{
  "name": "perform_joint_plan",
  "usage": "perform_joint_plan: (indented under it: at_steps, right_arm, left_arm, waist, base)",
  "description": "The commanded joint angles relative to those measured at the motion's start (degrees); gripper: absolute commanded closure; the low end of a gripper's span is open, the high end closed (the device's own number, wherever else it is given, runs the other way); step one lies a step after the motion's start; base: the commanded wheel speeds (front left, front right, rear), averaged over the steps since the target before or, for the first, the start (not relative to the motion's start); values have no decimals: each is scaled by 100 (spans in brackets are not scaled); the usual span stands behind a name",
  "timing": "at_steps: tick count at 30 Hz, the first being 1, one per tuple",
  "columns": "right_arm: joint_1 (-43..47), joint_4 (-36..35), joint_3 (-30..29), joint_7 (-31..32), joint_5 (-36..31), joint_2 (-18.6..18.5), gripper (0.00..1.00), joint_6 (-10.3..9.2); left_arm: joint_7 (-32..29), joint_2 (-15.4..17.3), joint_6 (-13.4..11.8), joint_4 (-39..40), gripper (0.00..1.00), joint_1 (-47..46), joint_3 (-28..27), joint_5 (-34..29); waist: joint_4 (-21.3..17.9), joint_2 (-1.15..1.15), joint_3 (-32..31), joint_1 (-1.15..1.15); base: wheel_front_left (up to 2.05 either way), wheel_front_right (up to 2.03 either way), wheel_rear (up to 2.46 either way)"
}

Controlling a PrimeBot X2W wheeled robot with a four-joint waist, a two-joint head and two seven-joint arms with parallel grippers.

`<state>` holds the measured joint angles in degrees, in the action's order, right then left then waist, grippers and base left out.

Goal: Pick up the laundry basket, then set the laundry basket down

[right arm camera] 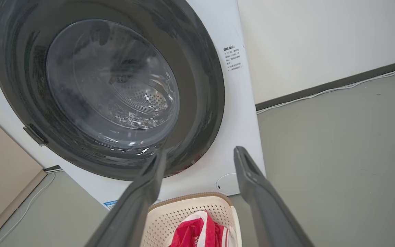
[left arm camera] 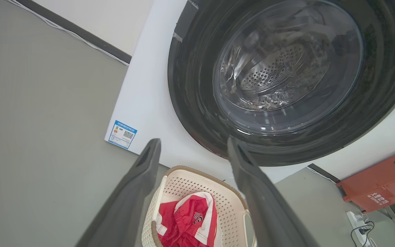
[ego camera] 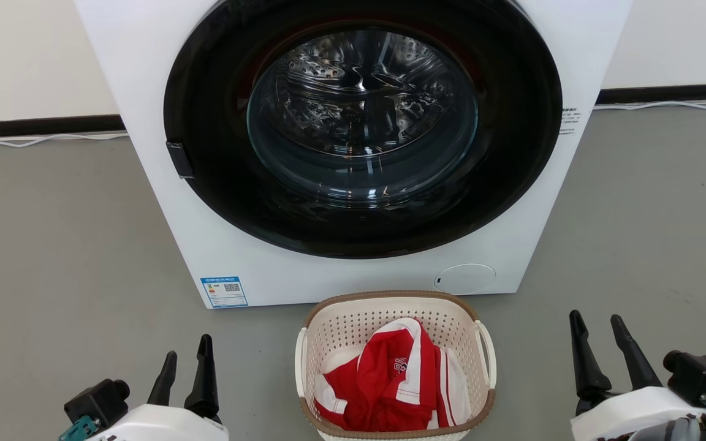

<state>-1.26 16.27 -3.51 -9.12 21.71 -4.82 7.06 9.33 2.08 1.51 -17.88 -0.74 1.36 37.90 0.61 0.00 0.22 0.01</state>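
Down on the grey floor (ego camera: 53, 245), the laundry basket (ego camera: 341, 327) stands upright just in front of the washing machine (ego camera: 341, 278), close to the foot of its white front panel and below the round dark door (ego camera: 362, 202), which is shut. A crumpled red and white garment (ego camera: 390, 380) lies inside the basket, and the two white loop handles at its sides are free.

The left gripper (ego camera: 189, 346) hovers to the basket's left and the right gripper (ego camera: 594, 316) to its right. Both are apart from it, with fingers pointing toward the machine. Each claw is spread wide with nothing between its fingers; in each wrist view the basket shows low between the two dark fingers.

A blue label (ego camera: 224, 291) sits at the lower left corner of the machine's front, and a small round cap (ego camera: 464, 278) at its lower right. A pale cable (ego camera: 40, 141) runs along the floor's far edge beneath the dark skirting. In the left wrist view a red crate (left arm camera: 379, 181) rests on the floor beyond the machine's right side, near the wall.
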Motion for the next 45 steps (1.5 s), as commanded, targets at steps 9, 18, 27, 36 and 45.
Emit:
perform_joint_plan:
  at_steps: [9,18,27,36,45]
  right_arm:
    - [-133,58,152,-262,-915,-66,0,36]
    - [-131,187,180,-413,-1607,-64,0,39]
    - [-120,310,112,-564,-2182,-55,0,42]
    - [-135,356,37,-587,-2263,-46,0,43]
    - [-143,349,11,-587,-2260,-37,0,43]
  left_arm:
    - [242,64,-85,127,0,-133,-110,-794]
    - [393,71,-185,200,0,-107,-102,-1473]
    - [543,78,-241,231,0,-106,-77,-2034]
    - [567,79,-271,223,0,-92,-37,-2078]
    - [567,79,-236,182,0,-115,-54,-2063]
  waist:
    - [10,0,11,0]
    - [8,0,22,0]
    - [8,0,39,0]
    - [-8,0,39,0]
    - [-15,0,48,0]
  base:
    - [0,0,0]
    - [0,0,0]
    - [0,0,0]
    - [0,0,0]
    - [0,0,0]
